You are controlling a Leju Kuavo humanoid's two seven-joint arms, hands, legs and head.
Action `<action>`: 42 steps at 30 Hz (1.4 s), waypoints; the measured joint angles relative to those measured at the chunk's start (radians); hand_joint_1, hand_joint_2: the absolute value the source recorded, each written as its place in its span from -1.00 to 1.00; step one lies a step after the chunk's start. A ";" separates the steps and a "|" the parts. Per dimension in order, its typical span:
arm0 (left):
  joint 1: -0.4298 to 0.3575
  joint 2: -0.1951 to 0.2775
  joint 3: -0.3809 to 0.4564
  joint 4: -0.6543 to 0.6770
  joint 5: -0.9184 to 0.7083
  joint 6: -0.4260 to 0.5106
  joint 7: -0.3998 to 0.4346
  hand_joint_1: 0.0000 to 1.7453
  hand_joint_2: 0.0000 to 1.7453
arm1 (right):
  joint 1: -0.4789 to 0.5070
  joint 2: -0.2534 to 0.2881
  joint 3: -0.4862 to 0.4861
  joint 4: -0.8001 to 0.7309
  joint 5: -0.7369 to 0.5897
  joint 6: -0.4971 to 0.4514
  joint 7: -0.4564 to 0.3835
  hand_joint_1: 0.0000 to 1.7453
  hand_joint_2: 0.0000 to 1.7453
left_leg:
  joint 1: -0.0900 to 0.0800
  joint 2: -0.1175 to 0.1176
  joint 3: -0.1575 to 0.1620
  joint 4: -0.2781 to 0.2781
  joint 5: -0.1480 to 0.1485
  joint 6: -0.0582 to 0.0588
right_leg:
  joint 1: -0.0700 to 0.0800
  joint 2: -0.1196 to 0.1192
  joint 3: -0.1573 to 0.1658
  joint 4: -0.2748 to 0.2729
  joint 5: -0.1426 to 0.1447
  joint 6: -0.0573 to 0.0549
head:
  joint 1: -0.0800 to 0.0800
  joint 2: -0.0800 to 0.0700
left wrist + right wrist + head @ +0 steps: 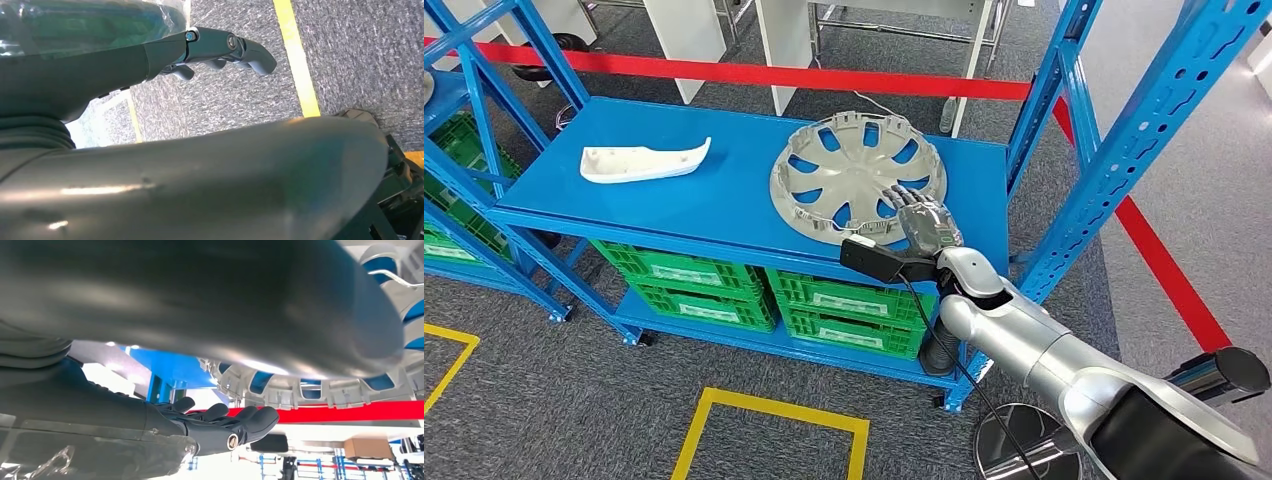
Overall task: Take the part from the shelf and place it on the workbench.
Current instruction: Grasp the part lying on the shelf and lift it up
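Early stage: wheel cover [858,178] lies flat on shelf [724,200], approx 1 o'clock from centre in your head view. Right hand [921,222] hovers above its 5 o'clock rim, fingers spread, no grip yet. Lift + carry to workbench all left.

You stood before a blue steel shelving rack [1114,150] on grey speckled carpet [554,400]. Green slotted plastic crates [689,280] sat on its low tier, with more green crates [459,160] in the neighbouring rack on the left. Yellow tape squares [769,410] marked the floor near you, and a red tape line [754,75] ran behind the rack, past white furniture legs [686,40].
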State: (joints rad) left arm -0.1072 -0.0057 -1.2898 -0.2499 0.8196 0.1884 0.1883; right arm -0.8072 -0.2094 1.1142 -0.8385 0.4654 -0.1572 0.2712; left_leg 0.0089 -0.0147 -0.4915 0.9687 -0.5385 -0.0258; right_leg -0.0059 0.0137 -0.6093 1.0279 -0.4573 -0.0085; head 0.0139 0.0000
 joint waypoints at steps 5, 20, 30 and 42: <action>-0.001 0.001 0.000 0.000 -0.012 0.000 0.002 -1.00 -1.00 | 0.000 0.000 -0.006 0.000 0.000 0.002 0.001 -1.00 -1.00 | -0.001 0.000 0.000 0.001 0.001 0.000 | 0.000 0.000 0.004 -0.005 0.005 0.003 | 0.000 0.000; -0.006 0.006 0.000 0.000 -0.016 -0.008 0.012 -1.00 -1.00 | 0.008 -0.011 -0.023 0.000 0.000 0.006 0.001 -1.00 -1.00 | -0.002 0.000 -0.001 0.004 0.001 0.003 | -0.003 0.000 0.005 -0.011 0.008 0.006 | 0.000 0.000; -0.004 0.006 0.000 0.000 -0.013 -0.010 0.012 -1.00 -1.00 | 0.015 -0.010 -0.023 0.000 0.000 0.011 0.001 -1.00 -1.00 | -0.007 0.001 -0.004 0.007 0.005 0.024 | -0.008 0.000 0.008 -0.020 0.015 0.024 | 0.000 0.000; -0.002 0.000 0.000 -0.001 -0.012 -0.001 0.005 -1.00 -1.00 | 0.024 -0.010 -0.022 -0.002 0.000 0.015 0.011 -1.00 -1.00 | 0.009 0.003 0.024 0.002 -0.022 0.009 | -0.012 -0.006 -0.063 0.034 0.059 0.039 | 0.012 0.000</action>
State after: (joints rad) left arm -0.1089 -0.0061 -1.2902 -0.2505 0.8081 0.1872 0.1935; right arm -0.7836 -0.2197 1.0919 -0.8410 0.4654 -0.1420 0.2821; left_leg 0.0175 -0.0113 -0.4678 0.9706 -0.5609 -0.0170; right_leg -0.0180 0.0078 -0.6721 1.0616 -0.3987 0.0308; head 0.0263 0.0001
